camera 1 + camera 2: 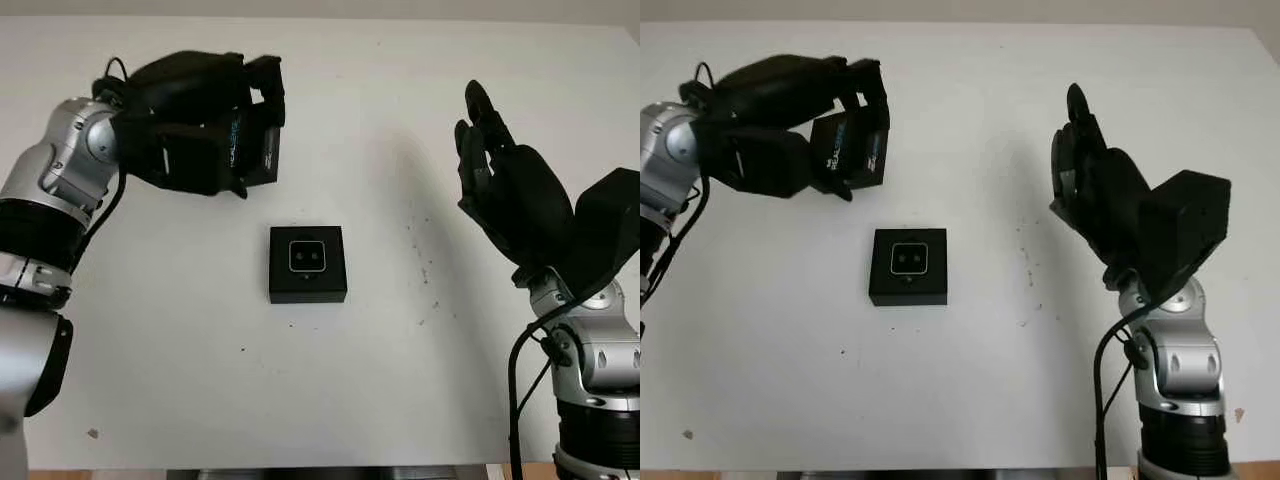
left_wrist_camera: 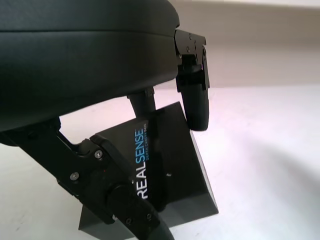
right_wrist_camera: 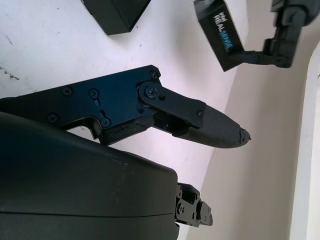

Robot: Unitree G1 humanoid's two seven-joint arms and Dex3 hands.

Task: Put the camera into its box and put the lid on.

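A black box [image 1: 281, 284] sits open near the middle of the white table, with the camera [image 1: 308, 257] lying inside it, lenses up. My left hand [image 1: 252, 118] is at the back left, above the table and behind the box, shut on the black lid [image 1: 260, 150]. The lid [image 2: 172, 160] carries a "RealSense" label and hangs tilted between the fingers [image 2: 196, 102]. My right hand [image 1: 488, 150] is open, raised over the table to the right of the box. The lid [image 3: 220, 35] and a corner of the box [image 3: 117, 12] also appear in the right wrist view.
The white table [image 1: 330, 400] has a few small dark specks [image 1: 425, 275] right of the box and one small crumb [image 1: 92, 433] near the front left edge. Bare table surrounds the box on all sides.
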